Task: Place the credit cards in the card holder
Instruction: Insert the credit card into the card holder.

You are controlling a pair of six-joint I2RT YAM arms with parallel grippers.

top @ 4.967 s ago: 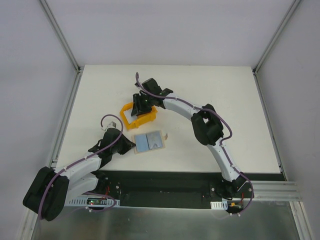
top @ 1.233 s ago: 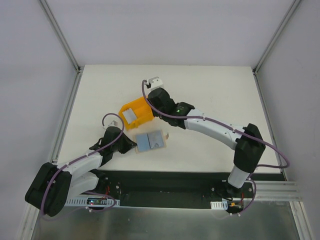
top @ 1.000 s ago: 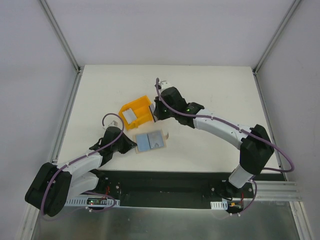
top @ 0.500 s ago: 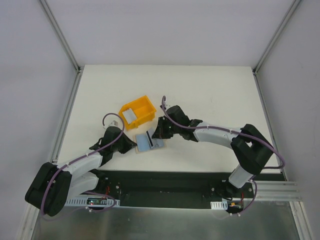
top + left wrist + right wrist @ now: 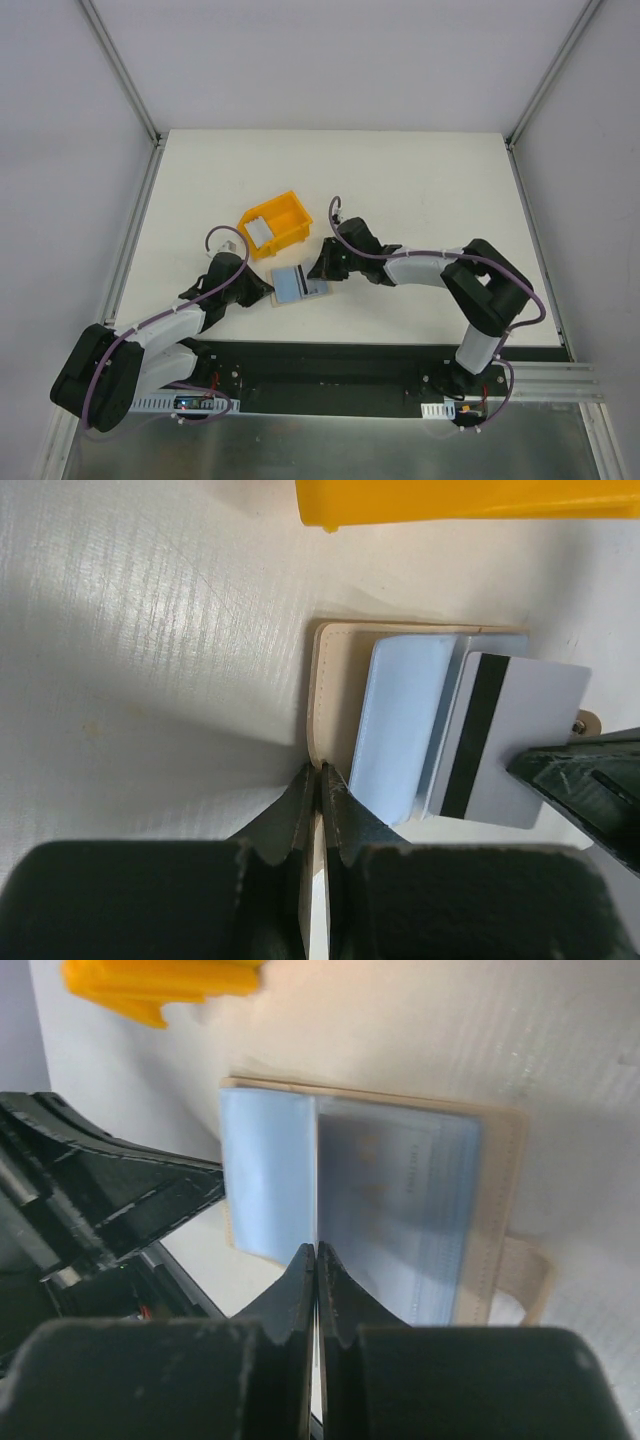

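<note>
Credit card, thin, stiff and slick, looks best pinched by its edge as the right hand grips it, left hand clamping the floppy card holder.

top: overhead, far, whole table | wrists: close, facing each other | shared: open card holder

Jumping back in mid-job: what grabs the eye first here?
The open card holder lies front and centre, its edge pinched by the left gripper. Over it, the right gripper holds a black-striped card. Behind them sits a yellow bin.
</note>
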